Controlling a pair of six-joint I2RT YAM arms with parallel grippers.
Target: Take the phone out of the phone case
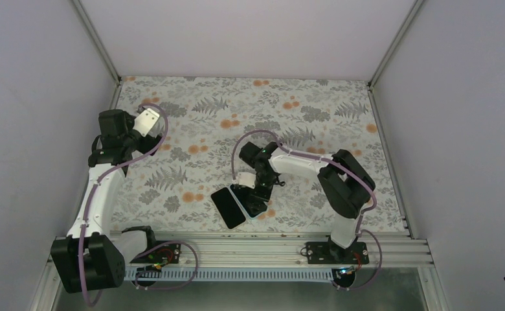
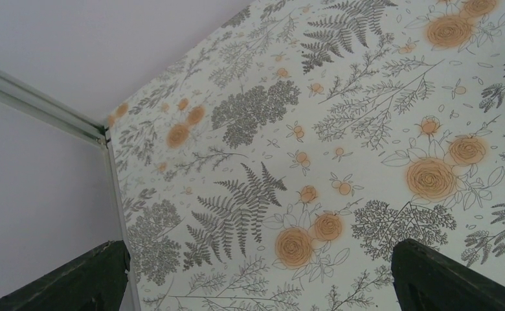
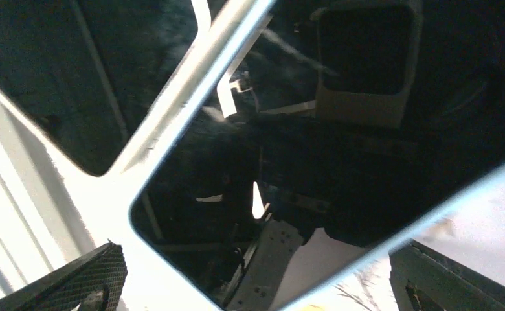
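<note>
Glossy black phone (image 3: 340, 162), seemingly still in its case, lies on the near middle of the desk (image 1: 314, 97) under the right hand (image 3: 256, 259), fingers spread and empty, what may be another phone (image 1: 227, 208) just left, so the removal remains, while the left hand (image 1: 150, 118), fingers likewise apart, hangs far left.

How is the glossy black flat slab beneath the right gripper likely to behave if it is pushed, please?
The glossy black flat slab mirrors the right gripper above it, so its face is probably smooth and slippery to pinch. Lying flat on the floral table, it would likely slide rather than tip or roll.
</note>
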